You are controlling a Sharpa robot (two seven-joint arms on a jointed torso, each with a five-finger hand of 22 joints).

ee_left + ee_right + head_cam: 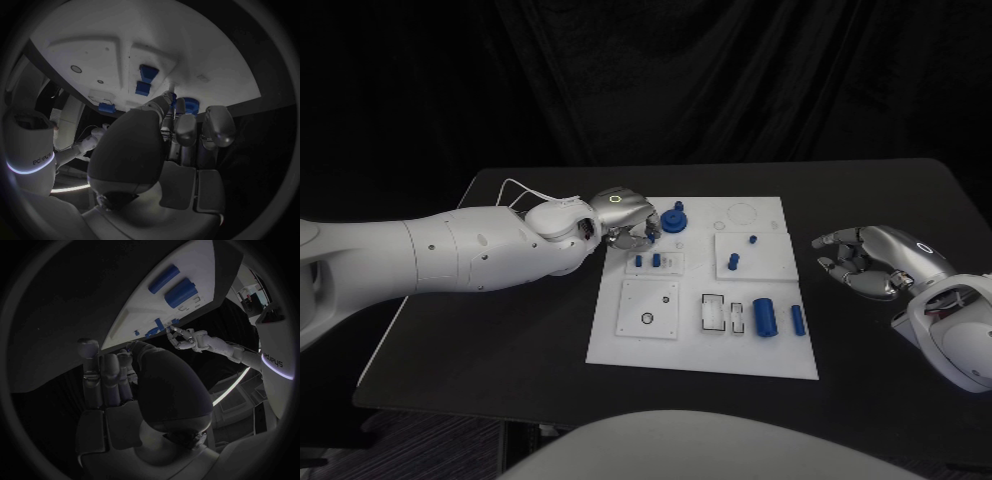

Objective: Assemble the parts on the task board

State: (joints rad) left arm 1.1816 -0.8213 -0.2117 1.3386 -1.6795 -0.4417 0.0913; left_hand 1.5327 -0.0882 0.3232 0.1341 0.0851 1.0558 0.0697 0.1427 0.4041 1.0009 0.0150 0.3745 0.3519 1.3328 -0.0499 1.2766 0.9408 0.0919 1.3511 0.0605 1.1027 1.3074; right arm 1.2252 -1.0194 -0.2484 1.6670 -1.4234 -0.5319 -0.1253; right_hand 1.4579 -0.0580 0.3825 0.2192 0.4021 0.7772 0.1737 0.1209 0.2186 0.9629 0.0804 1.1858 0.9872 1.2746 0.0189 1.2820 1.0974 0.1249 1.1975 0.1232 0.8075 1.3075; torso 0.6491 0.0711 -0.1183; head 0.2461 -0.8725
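Observation:
The white task board (625,345) lies mid-table. My left hand (626,216) hovers at its far left corner, fingers curled down, just left of a round blue part with a peg (675,220). In the left wrist view the thumb and fingertips (185,120) close together right by that blue part (190,105); whether they pinch anything is hidden. Small blue pegs (648,261) (733,262) stand in the board. A thick blue cylinder (764,316) and a slimmer one (798,320) lie near its right edge. My right hand (867,262) rests right of the board, fingers curled on nothing.
A small dark ring (646,319) sits in a square plate at the board's near left. Rectangular slots (714,312) lie beside the thick cylinder. Bare black table (502,340) surrounds the board, with dark curtains behind.

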